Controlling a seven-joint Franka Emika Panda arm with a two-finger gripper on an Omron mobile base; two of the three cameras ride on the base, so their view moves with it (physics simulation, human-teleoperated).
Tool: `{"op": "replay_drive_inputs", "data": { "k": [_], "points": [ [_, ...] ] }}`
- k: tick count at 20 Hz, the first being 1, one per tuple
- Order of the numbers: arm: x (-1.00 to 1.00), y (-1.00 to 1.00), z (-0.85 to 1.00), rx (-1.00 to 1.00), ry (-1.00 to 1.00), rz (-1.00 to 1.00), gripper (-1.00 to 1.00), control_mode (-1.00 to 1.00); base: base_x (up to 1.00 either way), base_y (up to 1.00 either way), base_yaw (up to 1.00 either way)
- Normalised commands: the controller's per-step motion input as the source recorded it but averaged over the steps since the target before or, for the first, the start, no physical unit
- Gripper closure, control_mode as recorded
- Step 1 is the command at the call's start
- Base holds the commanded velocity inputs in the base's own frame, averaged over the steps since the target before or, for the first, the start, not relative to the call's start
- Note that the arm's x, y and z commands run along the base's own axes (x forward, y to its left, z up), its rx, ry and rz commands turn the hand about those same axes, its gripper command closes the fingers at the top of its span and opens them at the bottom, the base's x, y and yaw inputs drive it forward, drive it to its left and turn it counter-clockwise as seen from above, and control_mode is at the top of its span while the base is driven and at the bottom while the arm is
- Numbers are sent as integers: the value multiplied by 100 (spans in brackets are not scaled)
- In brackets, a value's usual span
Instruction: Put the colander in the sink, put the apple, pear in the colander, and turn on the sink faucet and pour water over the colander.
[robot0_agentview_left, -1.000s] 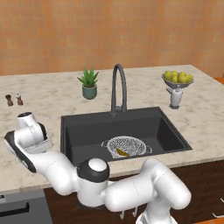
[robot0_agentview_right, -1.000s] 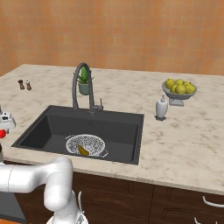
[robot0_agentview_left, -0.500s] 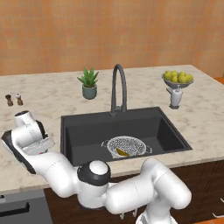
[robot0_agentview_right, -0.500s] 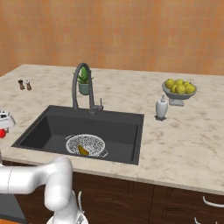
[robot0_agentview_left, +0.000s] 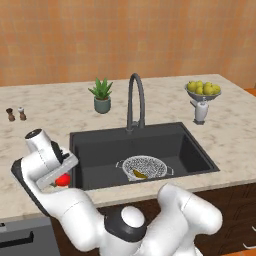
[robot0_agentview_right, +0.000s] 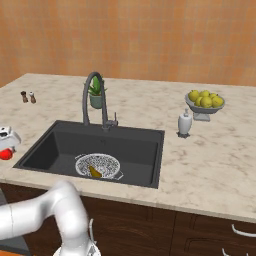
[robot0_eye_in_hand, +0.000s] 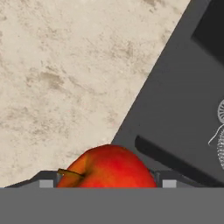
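I have the gripper (robot0_eye_in_hand: 105, 183) clamped wide around the red apple (robot0_eye_in_hand: 107, 167), above the counter (robot0_eye_in_hand: 57, 78) just left of the sink (robot0_agentview_left: 100, 150); pear (robot0_agentview_left: 140, 174) lies in colander (robot0_agentview_left: 150, 164).

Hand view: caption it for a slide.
Red apple between the pincer tips, over the counter beside the sink.
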Motion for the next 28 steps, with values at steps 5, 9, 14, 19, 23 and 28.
{"op": "replay_drive_inputs", "data": {
  "k": [5,9,14,19,23,28],
  "points": [
    [-32,-90,33,0,-1,-5,100,-100,0,0,0],
    [-32,-88,38,1,0,-18,100,-100,0,0,0],
    [-18,-91,28,1,3,-21,100,-100,0,0,0],
    [-14,-96,18,0,3,-23,100,-100,0,0,0],
    [-20,-100,17,1,0,-21,100,-100,0,0,0],
    [-18,-100,13,0,0,-18,100,-100,0,0,0]
  ]
}}
